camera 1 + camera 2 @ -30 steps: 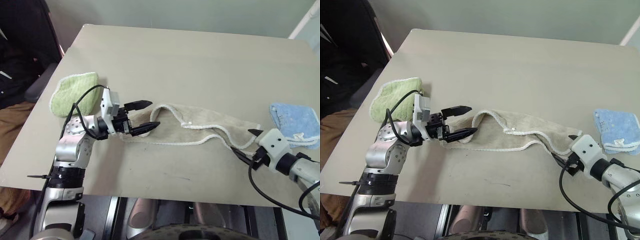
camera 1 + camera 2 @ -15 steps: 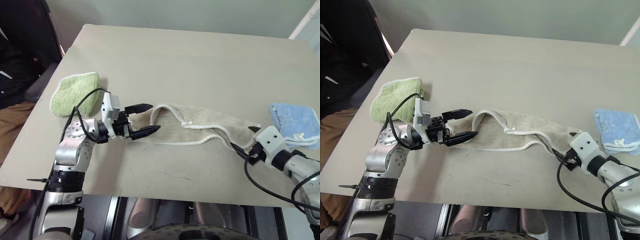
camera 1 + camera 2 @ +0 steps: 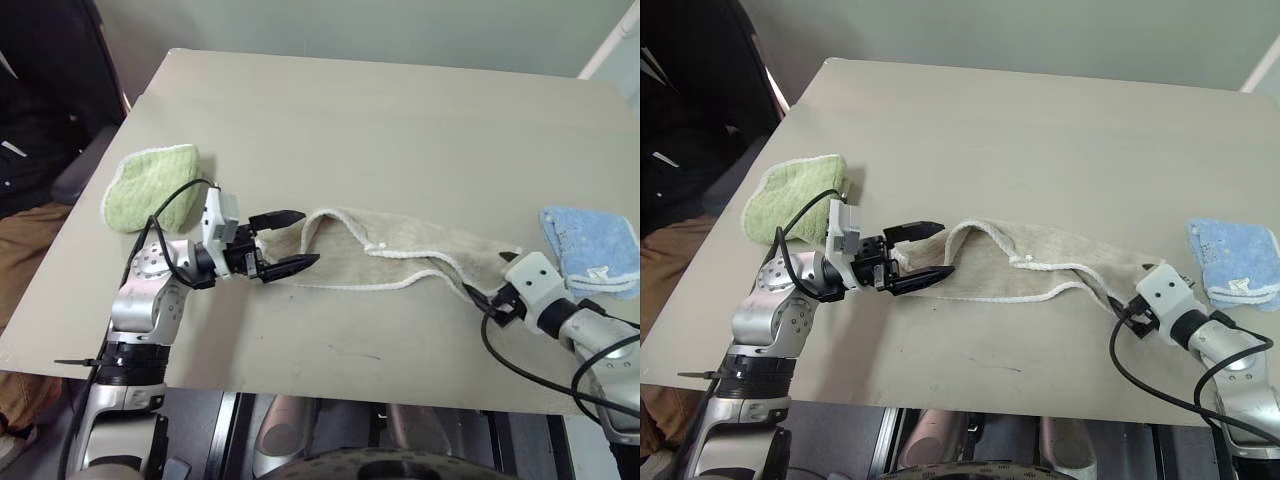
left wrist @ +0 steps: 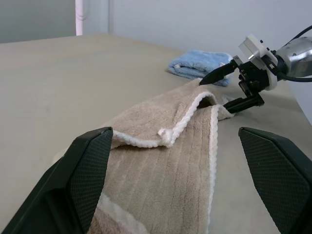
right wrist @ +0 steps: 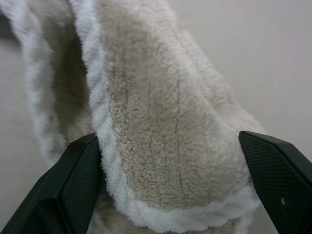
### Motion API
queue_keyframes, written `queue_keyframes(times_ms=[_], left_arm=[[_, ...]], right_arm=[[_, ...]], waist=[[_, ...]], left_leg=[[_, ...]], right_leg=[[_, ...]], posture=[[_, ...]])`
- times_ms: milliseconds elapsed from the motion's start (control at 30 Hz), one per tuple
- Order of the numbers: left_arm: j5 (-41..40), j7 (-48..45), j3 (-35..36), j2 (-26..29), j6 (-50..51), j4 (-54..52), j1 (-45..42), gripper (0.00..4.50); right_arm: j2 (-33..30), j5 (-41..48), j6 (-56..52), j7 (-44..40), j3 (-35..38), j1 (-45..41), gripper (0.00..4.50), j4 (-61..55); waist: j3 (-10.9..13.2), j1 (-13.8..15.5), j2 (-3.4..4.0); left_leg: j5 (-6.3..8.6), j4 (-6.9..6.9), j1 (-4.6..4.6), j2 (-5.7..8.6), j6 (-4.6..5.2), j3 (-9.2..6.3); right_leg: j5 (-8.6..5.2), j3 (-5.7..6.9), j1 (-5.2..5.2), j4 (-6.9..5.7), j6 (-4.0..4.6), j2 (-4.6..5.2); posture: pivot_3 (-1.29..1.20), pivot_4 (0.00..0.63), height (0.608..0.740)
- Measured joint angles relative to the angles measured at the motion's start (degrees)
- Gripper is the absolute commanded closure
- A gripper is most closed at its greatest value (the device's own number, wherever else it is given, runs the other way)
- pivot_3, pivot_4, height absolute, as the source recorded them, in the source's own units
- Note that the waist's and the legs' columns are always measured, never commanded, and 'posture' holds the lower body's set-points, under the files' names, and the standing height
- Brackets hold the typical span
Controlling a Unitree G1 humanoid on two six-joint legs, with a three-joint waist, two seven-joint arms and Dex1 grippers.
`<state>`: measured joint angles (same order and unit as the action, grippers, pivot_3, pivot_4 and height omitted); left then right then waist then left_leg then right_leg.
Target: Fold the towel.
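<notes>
Left eye view shows the towel [image 3: 400,255] lying in a long, rumpled strip across the middle of the worktop [image 3: 380,120], running from centre left toward the right edge of the frame, its white corded edge folded over on itself near the middle. The left hand [image 3: 285,241] sits at centre left, level and pointing toward frame right, with its two black fingers spread apart on either side of the towel's left end; they are released, not pinching the cloth. The right hand [image 3: 490,296] is at lower right, at the towel's right end, its fingers also spread wide. In the right wrist view the towel's end [image 5: 161,131] lies between those open fingers [image 5: 58,190], with nothing clamped. A green cloth [image 3: 150,187] lies at upper left of the left hand, apart from the towel. A blue cloth [image 3: 590,245] lies at the right edge of the frame, just beyond the towel's right end.
</notes>
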<state>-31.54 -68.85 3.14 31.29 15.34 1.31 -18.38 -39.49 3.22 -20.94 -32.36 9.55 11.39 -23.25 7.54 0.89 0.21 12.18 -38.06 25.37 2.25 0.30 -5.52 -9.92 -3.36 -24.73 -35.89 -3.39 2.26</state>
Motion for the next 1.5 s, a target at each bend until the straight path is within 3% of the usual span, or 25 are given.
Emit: queue_keyframes(times_ms=[467, 933, 1500], left_arm=[[0.1, 0.1, 0.0, -0.5, 0.0, 0.0, 0.3, 0.03], [0.1, 0.2, -0.5, -1.0, 0.1, -0.1, -0.1, 0.03], [0.1, -0.6, -0.6, -1.1, -0.3, 0.0, 0.8, 0.03]], right_arm=[[0.8, -0.3, 4.6, 1.9, 3.6, 1.6, 0.00, -0.3], [-1.4, -6.7, 13.9, 3.3, 5.4, 1.4, 0.00, 3.8], [-7.1, -11.4, 30.7, -0.3, 2.7, -1.8, 0.00, 11.1]], waist=[[0.0, 0.0, 0.00], [0.0, 0.0, 0.01], [0.0, -0.1, 0.01]], left_leg=[[0.03, 0.03, 0.01, 0.00, -0.04, 0.00], [0.05, 0.04, 0.00, -0.01, -0.06, 0.00], [0.05, 0.04, 0.00, -0.03, -0.05, -0.01]], right_leg=[[-0.05, 0.00, -0.02, 0.00, -0.02, 0.00], [-0.05, -0.01, -0.03, 0.00, -0.02, 0.00], [-0.06, 0.00, -0.01, 0.01, -0.05, 0.00]], posture=[[0.00, 0.150, 0.740], [0.00, 0.150, 0.740], [0.00, 0.150, 0.740]])
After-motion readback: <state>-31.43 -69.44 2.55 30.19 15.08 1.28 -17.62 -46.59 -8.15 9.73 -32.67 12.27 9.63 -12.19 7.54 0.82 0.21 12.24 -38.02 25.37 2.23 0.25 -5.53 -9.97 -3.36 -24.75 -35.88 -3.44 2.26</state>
